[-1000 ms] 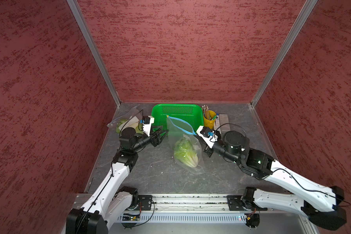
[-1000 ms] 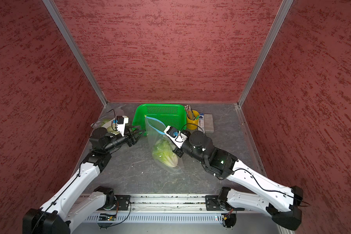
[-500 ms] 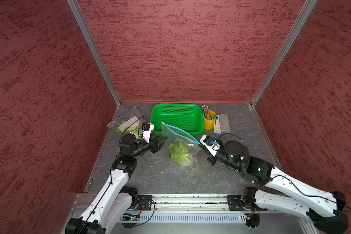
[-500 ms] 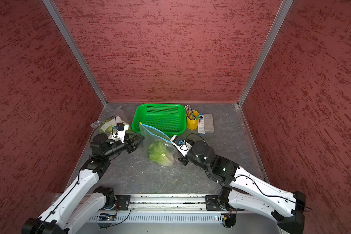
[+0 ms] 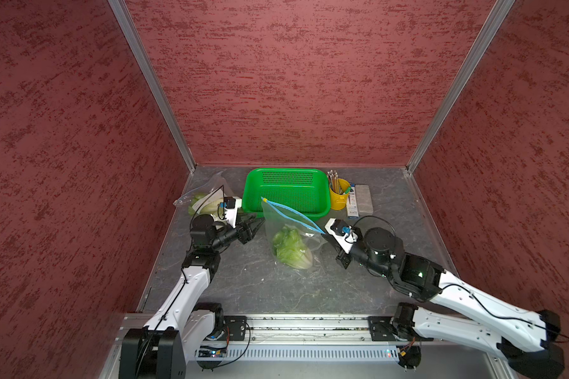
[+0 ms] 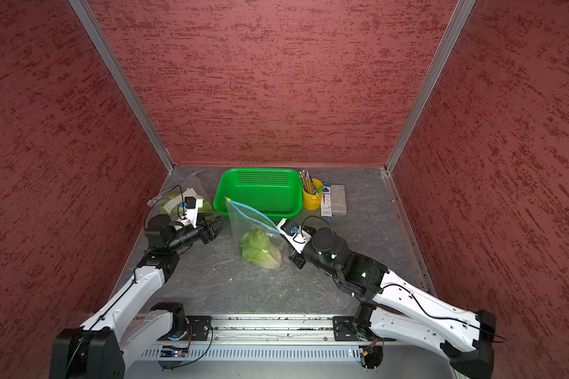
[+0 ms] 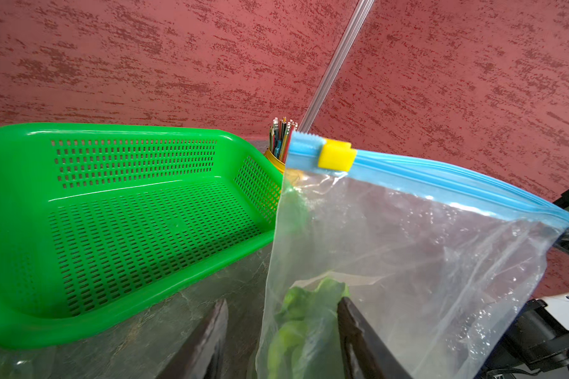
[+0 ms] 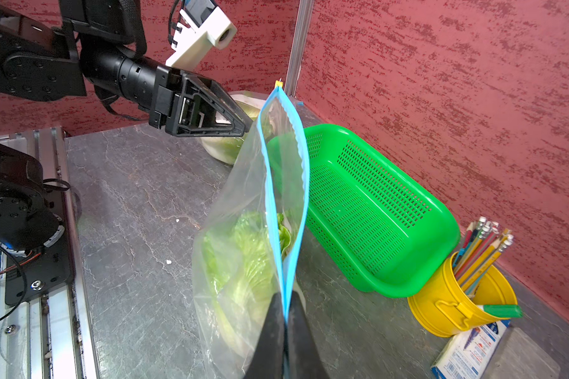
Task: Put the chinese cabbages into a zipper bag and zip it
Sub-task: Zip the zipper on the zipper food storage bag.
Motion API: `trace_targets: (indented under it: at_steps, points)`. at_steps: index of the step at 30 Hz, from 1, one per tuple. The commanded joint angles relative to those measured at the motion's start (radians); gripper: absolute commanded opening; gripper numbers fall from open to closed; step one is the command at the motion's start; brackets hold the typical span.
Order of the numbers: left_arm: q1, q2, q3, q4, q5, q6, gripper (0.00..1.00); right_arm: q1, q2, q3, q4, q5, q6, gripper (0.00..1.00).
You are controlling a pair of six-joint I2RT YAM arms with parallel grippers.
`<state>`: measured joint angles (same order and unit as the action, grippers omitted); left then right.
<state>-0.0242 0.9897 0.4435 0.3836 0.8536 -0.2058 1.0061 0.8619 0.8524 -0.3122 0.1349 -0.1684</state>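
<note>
Clear, glossy, crinkled plastic forms the zipper bag [image 8: 243, 197], edged by a blue ribbed plastic strip [image 7: 440, 177] with a yellow slider [image 7: 337, 157]. A shiny green perforated plastic basket [image 7: 112, 213] and a glossy yellow pail [image 8: 440, 311], seemingly painted metal, sit on the matt, veined grey desk [image 5: 243, 282] amid rough, stippled red walls [image 5: 293, 82].

Both top views look down from high on the whole bench [image 5: 243, 288], wrist views sit close, both share zipper bag [image 7: 408, 246] and basket [image 8: 375, 213]
</note>
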Motion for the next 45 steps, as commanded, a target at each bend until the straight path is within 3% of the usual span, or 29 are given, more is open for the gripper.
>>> trace_targets:
  at_steps: [1, 10, 15, 25, 33, 38, 41, 45]
  points:
    - [0.020, 0.054, 0.020, 0.164, 0.084, -0.010, 0.55, -0.006, -0.005, 0.016, -0.008, -0.005, 0.013, 0.00]
    - [0.013, 0.232, 0.079, 0.387, 0.196, -0.019, 0.56, -0.007, 0.001, 0.027, -0.018, 0.006, 0.014, 0.00]
    - [-0.048, 0.271, 0.126, 0.354, 0.210, 0.030, 0.53, -0.006, 0.001, 0.023, -0.017, 0.022, 0.011, 0.00]
    - [-0.086, 0.268, 0.131, 0.347, 0.181, 0.043, 0.21, -0.006, -0.003, 0.016, -0.025, 0.042, 0.013, 0.00]
    - [-0.097, 0.221, 0.119, 0.296, 0.125, 0.069, 0.06, -0.006, -0.003, 0.018, -0.023, 0.064, 0.022, 0.00]
    - [-0.107, 0.136, 0.122, 0.175, 0.085, 0.127, 0.00, -0.006, -0.006, 0.071, -0.035, 0.046, 0.043, 0.19]
    - [-0.137, 0.073, 0.145, 0.035, 0.038, 0.200, 0.00, -0.006, 0.022, 0.151, -0.064, 0.009, 0.048, 0.28]
    - [-0.160, 0.003, 0.152, -0.019, 0.000, 0.237, 0.00, -0.006, 0.055, 0.237, -0.076, -0.043, 0.045, 0.35]
